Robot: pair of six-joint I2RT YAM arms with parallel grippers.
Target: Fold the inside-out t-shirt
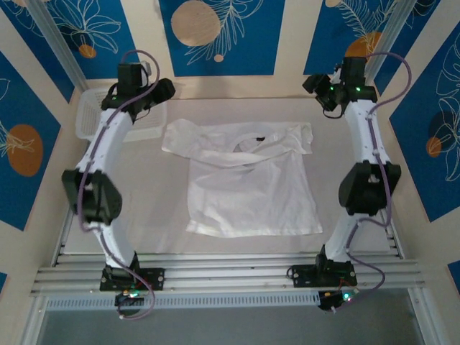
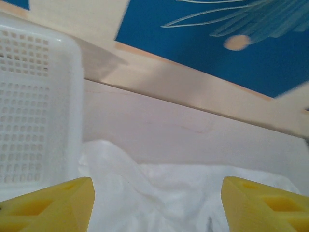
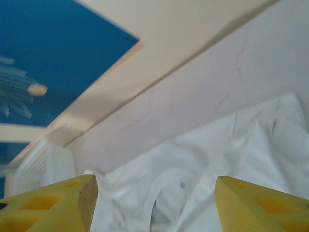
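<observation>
white t-shirt [image 1: 248,183] seen whole from above, left end effector [image 2: 157,208] spread near mesh basket [image 2: 34,106], right end effector [image 3: 155,205] spread

The yellow fingers [image 2: 53,205] of the left gripper [image 2: 157,210] stand apart, with only the limp white cotton t-shirt [image 2: 159,188] below the gap. Close outside one finger rises the white plastic mesh basket [image 2: 34,106]. Ahead of the fingertips lies bare pale tabletop [image 2: 193,130], then the blue-and-cream wall [image 2: 217,34]. The right gripper [image 3: 157,208] has a similar clear run.

No legible text, brand, number found (dark tag [image 1: 257,137] on t-shirt [image 1: 251,190] too small).
</observation>
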